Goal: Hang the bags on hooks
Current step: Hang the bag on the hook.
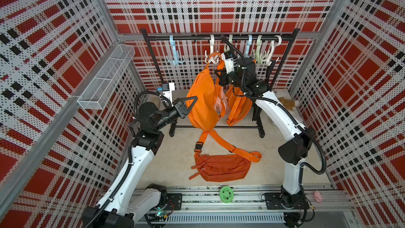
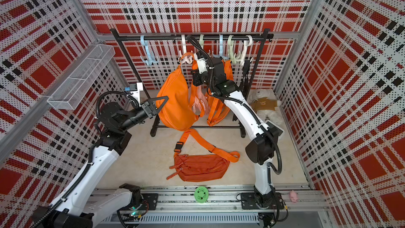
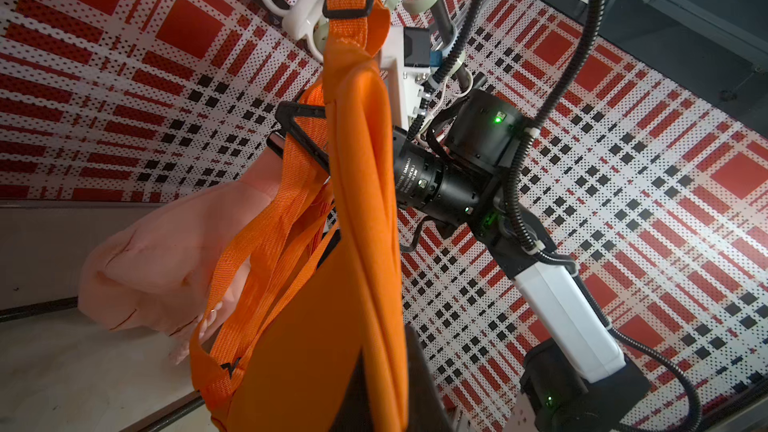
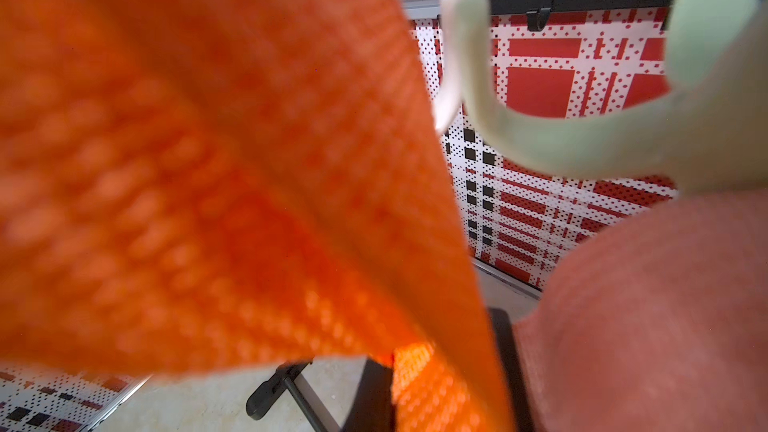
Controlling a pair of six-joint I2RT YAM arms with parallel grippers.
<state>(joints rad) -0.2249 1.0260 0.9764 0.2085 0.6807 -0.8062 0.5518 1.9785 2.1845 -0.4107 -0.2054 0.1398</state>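
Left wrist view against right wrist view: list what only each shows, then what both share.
Only the left wrist view: the right arm, the right gripper at the strap, the bag, and the white hook it hangs from.
Only the right wrist view: the rack foot.
Both: the orange strap, blurred and filling much of the right wrist view; pink fabric; a green hook, perhaps not the same one; the plaid wall; the pale floor.
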